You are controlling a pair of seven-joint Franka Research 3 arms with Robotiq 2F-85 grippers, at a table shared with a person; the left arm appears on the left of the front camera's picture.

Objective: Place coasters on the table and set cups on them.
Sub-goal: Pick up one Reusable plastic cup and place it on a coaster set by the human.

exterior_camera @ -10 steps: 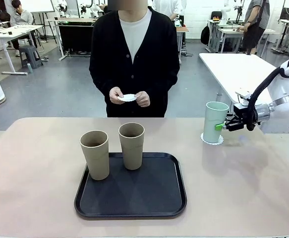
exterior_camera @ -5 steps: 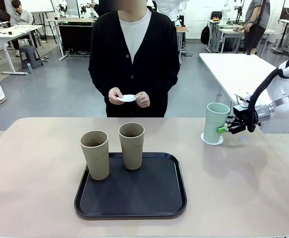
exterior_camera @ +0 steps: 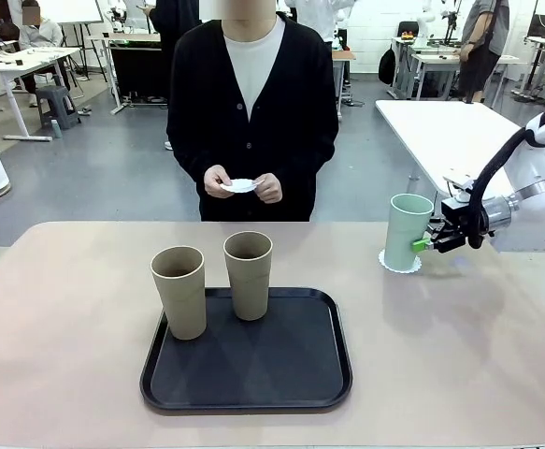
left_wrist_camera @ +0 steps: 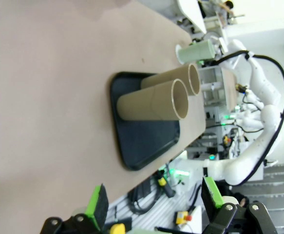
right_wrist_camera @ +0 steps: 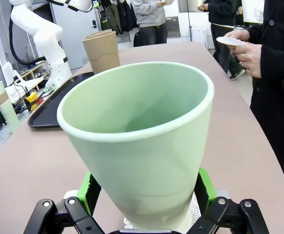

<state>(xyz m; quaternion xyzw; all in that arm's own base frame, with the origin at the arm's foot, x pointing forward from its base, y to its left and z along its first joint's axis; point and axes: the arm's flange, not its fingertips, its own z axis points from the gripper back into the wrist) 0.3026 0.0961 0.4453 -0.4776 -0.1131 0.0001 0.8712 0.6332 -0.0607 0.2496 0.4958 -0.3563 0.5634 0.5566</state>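
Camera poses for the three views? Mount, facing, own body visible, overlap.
Front view: fixed between the arms, facing across the table at the person; right arm enters picture right, right gripper at the mint cup.
Left wrist view: on the left wrist, rolled sideways, facing the black tray and brown cups; left gripper open at the bottom edge.
Right wrist view: on the right wrist, close behind the mint cup standing between its open green pads.
Shared: all three show the mint cup and brown cups.

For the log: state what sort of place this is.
Probably a robotics lab: a white robot arm reaches over the tan table, and white worktables stand on an open grey floor behind.
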